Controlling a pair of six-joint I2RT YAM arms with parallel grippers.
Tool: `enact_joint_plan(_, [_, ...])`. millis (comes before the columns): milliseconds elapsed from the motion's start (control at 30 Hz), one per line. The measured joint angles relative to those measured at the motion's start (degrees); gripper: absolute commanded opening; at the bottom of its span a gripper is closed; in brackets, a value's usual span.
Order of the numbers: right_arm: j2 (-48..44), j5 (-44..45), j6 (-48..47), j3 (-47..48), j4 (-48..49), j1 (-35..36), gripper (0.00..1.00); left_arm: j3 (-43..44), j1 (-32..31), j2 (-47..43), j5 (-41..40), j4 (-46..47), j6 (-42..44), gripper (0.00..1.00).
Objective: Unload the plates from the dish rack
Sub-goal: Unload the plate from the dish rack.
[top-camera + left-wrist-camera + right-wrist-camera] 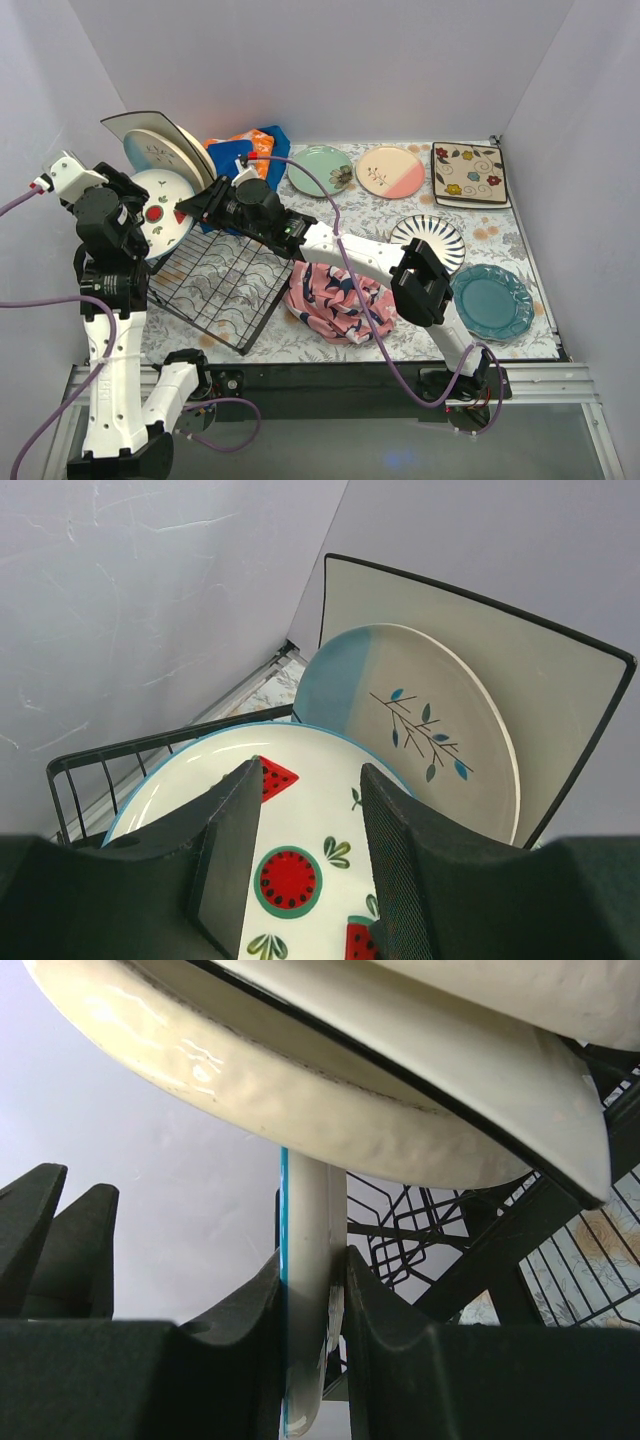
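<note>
From overhead, the black wire rack (228,283) holds four plates upright at its far-left end. In front is a round white watermelon plate (158,212), behind it a cream-and-blue leaf plate (165,152), then a square cream plate (135,122), and last another round cream plate. The right claw (186,209) stretches across the rack to the watermelon plate's rim. Right of the rack, on the flower-patterned table (520,250), lie a glossy mint plate (320,170) and a ridged teal plate (490,300).

In the left wrist view, the left claw (305,825) hangs partly open over the watermelon plate's glazed face and grips nothing. The rack's thin wires stand just beyond it.

In the right wrist view, the right claw is clenched on that plate's thin, blue-edged rim, with the rack's grid behind.
</note>
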Motion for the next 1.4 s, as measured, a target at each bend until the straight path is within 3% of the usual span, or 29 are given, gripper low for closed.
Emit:
enact_joint_plan(433, [0.17,0.44,-2.54,1.09,-1.05,0.26,0.01,-0.57,0.00,4.74,-3.50,1.07,0.00,0.45])
enact_joint_plan(567, [0.17,1.05,-3.74,1.22,-1.01,0.44,0.01,-0.57,0.00,6.19,-3.48,0.68,0.00,0.40])
enact_joint_plan(700, [0.17,1.16,-3.89,1.22,-0.98,0.44,0.01,-0.57,0.00,6.21,-1.29,0.07,-0.17,0.33])
enact_joint_plan(1400, [0.15,3.15,-6.51,0.04,2.05,-0.20,0.01,-1.97,0.00,7.26,5.16,-2.05,-0.98,0.31])
